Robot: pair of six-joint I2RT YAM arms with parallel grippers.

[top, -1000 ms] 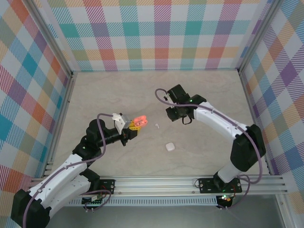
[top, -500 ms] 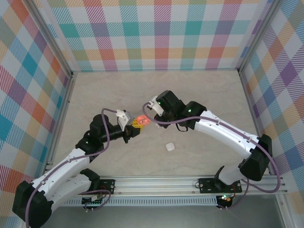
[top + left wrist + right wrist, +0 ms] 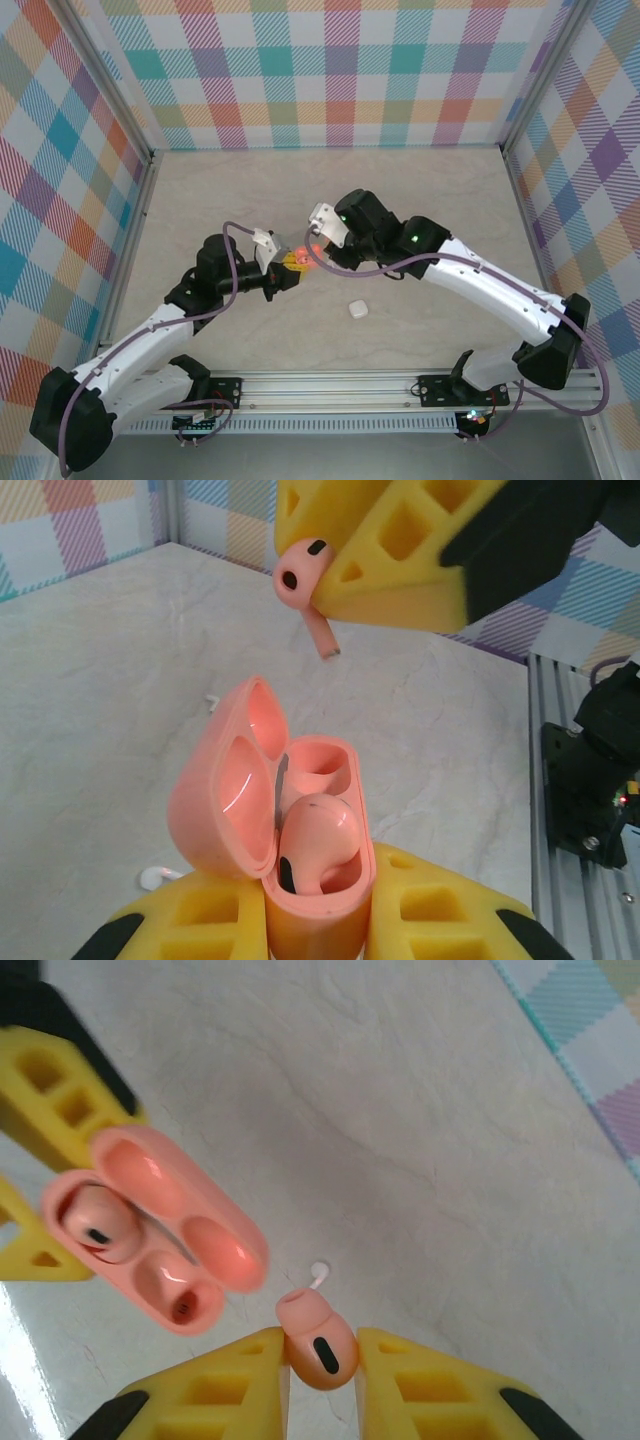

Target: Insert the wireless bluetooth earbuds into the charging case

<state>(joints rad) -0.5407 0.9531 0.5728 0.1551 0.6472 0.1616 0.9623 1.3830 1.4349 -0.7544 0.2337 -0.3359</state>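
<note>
while the left claw (image 3: pixel 291 264) is clenched on the base of the pink charging case (image 3: pixel 312 890), holding it up off the counter (image 3: pixel 220 200) with its lid (image 3: pixel 225 780) swung open, we judge the step in hand to be seating the last of the pink pair. one seated pink earbud (image 3: pixel 315 842) already fills its well, and the empty well (image 3: pixel 322 768) beside it stands open. the right claw (image 3: pixel 322 1368) is grasping the loose pink earbud (image 3: pixel 300 572) by its rounded head, pinched between the fingertips, with the thin stem pointing down toward the case. the earbud hangs near the case, above it and apart from it, not yet over the well. a white earbud (image 3: pixel 318 1274) lies on the counter underneath, and a closed white case (image 3: pixel 357 309) sits well apart, nearer the arm bases. we think the next move calls for lining the stem up over the empty well, lowering it straight so it slides in without knocking the lid, and only then releasing, while the other claw keeps the case steady. by our reading, the white pair is not yet dealt with.
</note>
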